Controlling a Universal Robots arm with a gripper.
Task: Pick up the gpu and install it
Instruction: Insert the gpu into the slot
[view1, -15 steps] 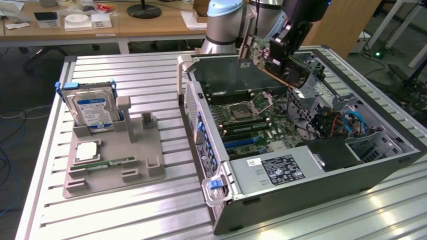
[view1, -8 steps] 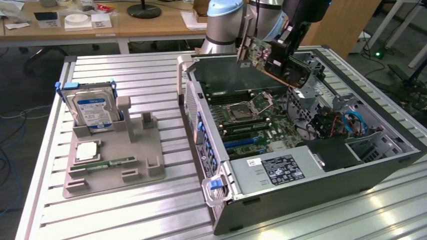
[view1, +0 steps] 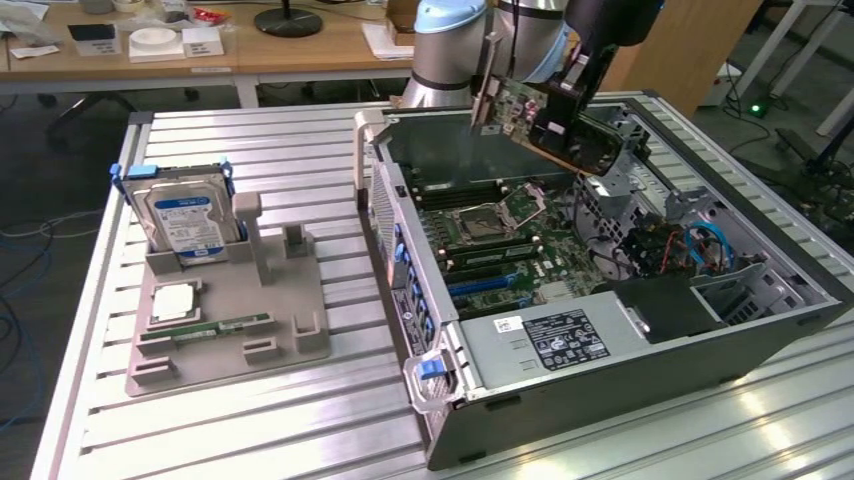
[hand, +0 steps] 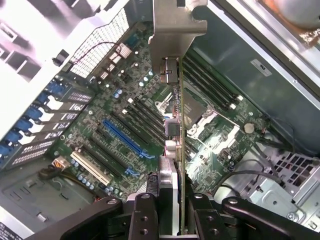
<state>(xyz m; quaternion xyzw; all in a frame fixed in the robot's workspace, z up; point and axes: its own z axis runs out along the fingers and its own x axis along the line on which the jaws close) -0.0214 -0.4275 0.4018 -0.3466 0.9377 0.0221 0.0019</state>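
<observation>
Though already off the grey tray (view1: 227, 340) on the exterior view's left, hangs in the air with the install not yet done. Judging by that, pick-up finished, seating left to do.

On that tray: stands upright at the back a silver hard drive (view1: 187, 225) with a blue-and-white label; lies flat nearer the front a short green memory stick (view1: 220, 327).

Further toward the exterior view's right: lies on its side an open computer case (view1: 641, 370), with the green motherboard (view1: 521, 240) bare inside and a boxy power supply (view1: 547, 340) at the near end.

Above the far part of the case: grips the graphics card (view1: 554, 115) with fingers (hand: 142, 217) clenched on both faces, below the arm (view1: 454, 40). Tilts a little, metal bracket end toward the case's back wall.

Seen from the wrist: runs edge-on, graphics card (hand: 181, 135) over the motherboard, clearly apart from it. Sits beside its line, untouched, a long blue slot (hand: 127, 137). Cannot tell which slot lies directly beneath.

Underneath everything: a tabletop (view1: 267, 430) of ribbed metal slats, pale and shiny. Beyond it, at the back left, a wooden desk (view1: 294, 55) with papers and a round black lamp base (view1: 287, 20); on the floor at far left, loose cables (view1: 20, 260); at far right, more cabling and a small green light (view1: 757, 108).
</observation>
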